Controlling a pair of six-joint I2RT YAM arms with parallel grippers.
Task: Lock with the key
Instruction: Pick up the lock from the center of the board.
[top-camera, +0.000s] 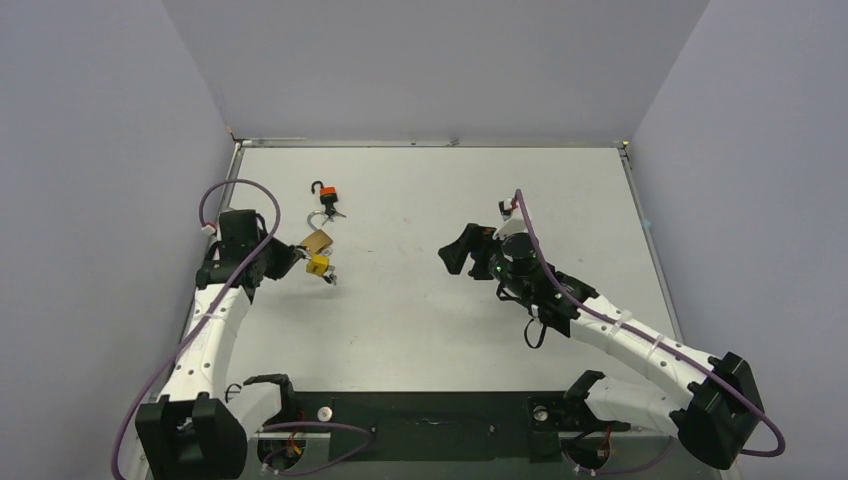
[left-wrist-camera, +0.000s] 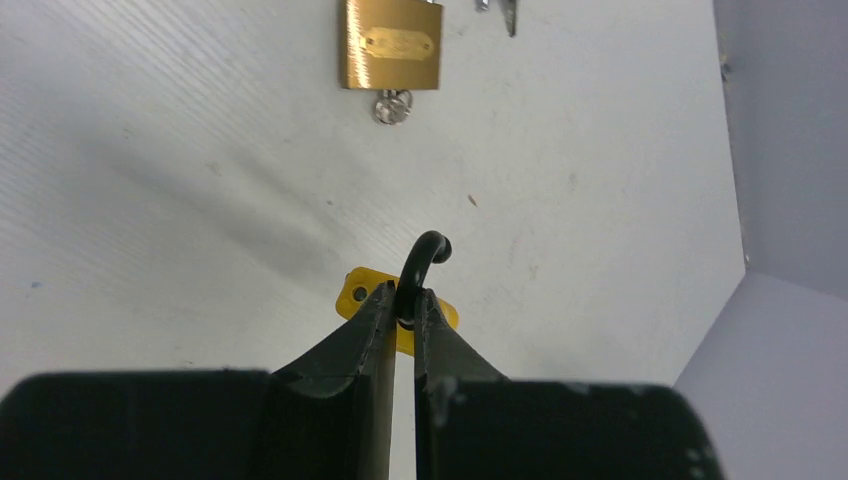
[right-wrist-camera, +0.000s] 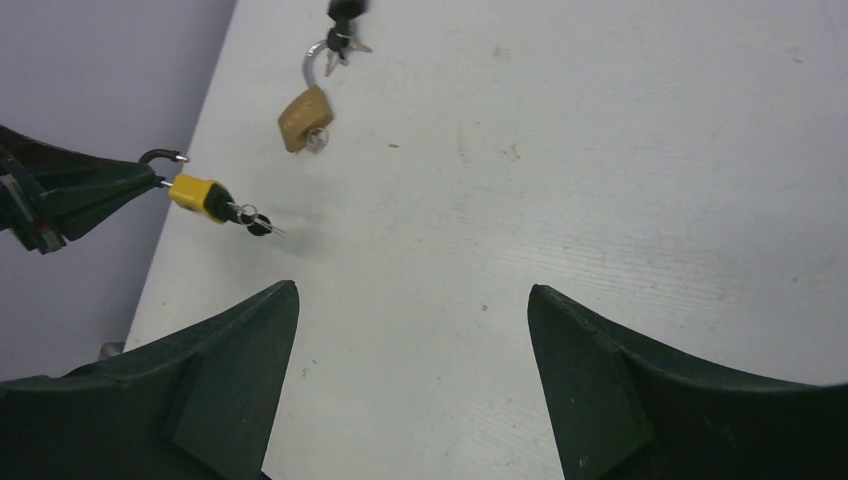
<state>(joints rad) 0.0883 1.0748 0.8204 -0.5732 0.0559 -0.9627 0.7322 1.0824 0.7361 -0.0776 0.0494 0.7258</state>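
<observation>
A small yellow padlock (top-camera: 318, 264) with a black shackle (left-wrist-camera: 425, 255) is held at the left side of the table. My left gripper (left-wrist-camera: 402, 295) is shut on that shackle, and the yellow body (left-wrist-camera: 355, 295) shows just beyond the fingertips. A key (right-wrist-camera: 255, 222) sticks out of the padlock's (right-wrist-camera: 195, 193) far end, and its shadow falls on the table. My right gripper (right-wrist-camera: 412, 290) is open and holds nothing. It hovers near the table's middle (top-camera: 447, 253) and faces the padlock.
A brass padlock (top-camera: 316, 241) with an open silver shackle and a key in its base (left-wrist-camera: 392, 106) lies just behind the yellow one. An orange padlock (top-camera: 327, 195) lies farther back. The left wall runs close beside my left arm.
</observation>
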